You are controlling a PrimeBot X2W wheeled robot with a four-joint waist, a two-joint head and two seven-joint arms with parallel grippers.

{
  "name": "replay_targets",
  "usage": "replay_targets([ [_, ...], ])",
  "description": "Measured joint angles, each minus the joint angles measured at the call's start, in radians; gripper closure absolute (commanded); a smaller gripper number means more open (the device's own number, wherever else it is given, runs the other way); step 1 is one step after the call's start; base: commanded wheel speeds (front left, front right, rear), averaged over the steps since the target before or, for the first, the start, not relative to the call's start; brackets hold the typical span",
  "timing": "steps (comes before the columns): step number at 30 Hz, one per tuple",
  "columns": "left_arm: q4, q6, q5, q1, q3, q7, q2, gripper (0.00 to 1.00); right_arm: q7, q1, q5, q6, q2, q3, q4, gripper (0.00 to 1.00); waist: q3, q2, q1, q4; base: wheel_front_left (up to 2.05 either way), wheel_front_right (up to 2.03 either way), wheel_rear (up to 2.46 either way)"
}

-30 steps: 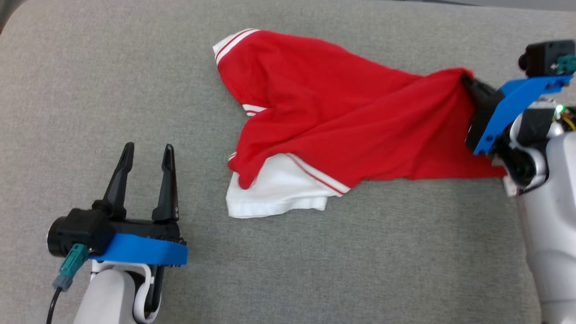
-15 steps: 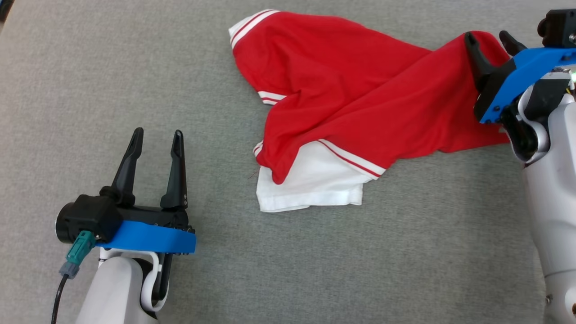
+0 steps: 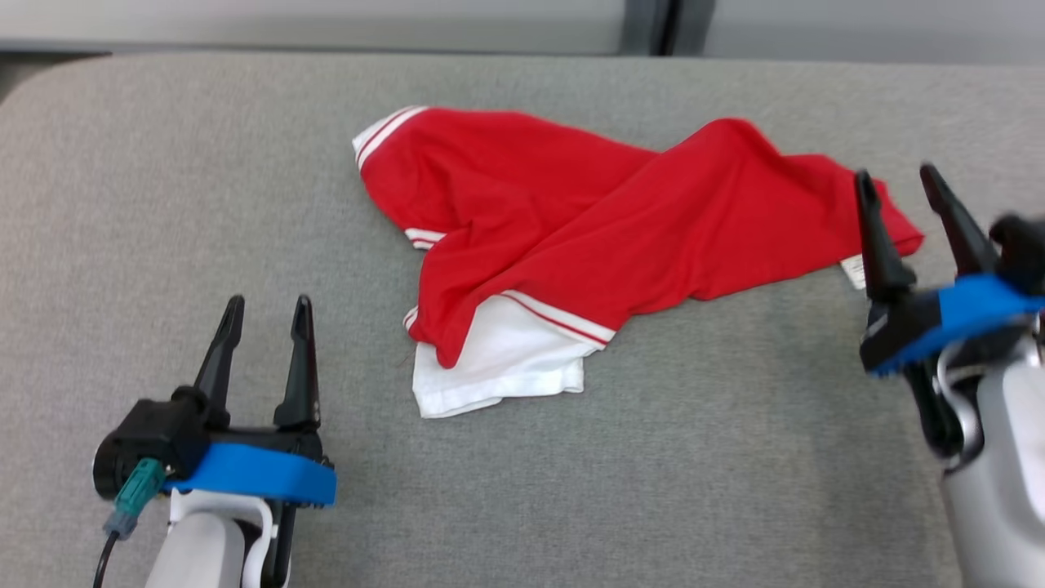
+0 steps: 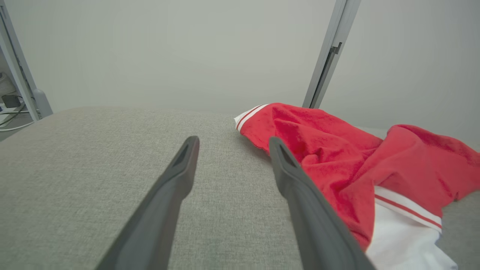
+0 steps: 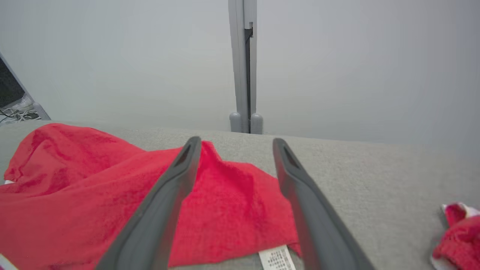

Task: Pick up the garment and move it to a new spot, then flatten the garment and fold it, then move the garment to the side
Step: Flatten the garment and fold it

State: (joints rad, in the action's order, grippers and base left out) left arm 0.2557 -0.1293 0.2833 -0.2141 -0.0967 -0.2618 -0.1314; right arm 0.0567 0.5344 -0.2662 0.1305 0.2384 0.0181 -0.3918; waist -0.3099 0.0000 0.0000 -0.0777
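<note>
You have both tools open and empty: the left tool [image 3: 269,300] sits apart from the crumpled red-and-white garment [image 3: 571,212] on the grey desk [image 3: 694,457], the right tool [image 3: 895,171] by its labelled corner.

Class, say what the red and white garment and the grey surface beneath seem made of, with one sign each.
Red and white garment: soft matte knit, probably cotton; it drapes and creases. Grey surface: matte woven fabric, perhaps upholstery; fine speckled weave.
</note>
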Motion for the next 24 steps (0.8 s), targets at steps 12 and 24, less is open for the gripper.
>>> replay_targets([
  [12,0.026,0.000,-0.003,0.132,0.054,0.000,-0.007,0.00,0.086,-0.362,0.159,0.000,-0.145,-0.105,0.269,0.00,0.156,0.0000,-0.0002,0.078,0.00,0.00,0.00],
  [24,0.030,0.000,-0.020,0.171,0.060,0.000,0.021,0.00,0.039,-0.482,0.168,0.000,-0.180,-0.123,0.358,0.00,0.228,0.0000,-0.0001,0.096,0.00,0.00,0.00],
])
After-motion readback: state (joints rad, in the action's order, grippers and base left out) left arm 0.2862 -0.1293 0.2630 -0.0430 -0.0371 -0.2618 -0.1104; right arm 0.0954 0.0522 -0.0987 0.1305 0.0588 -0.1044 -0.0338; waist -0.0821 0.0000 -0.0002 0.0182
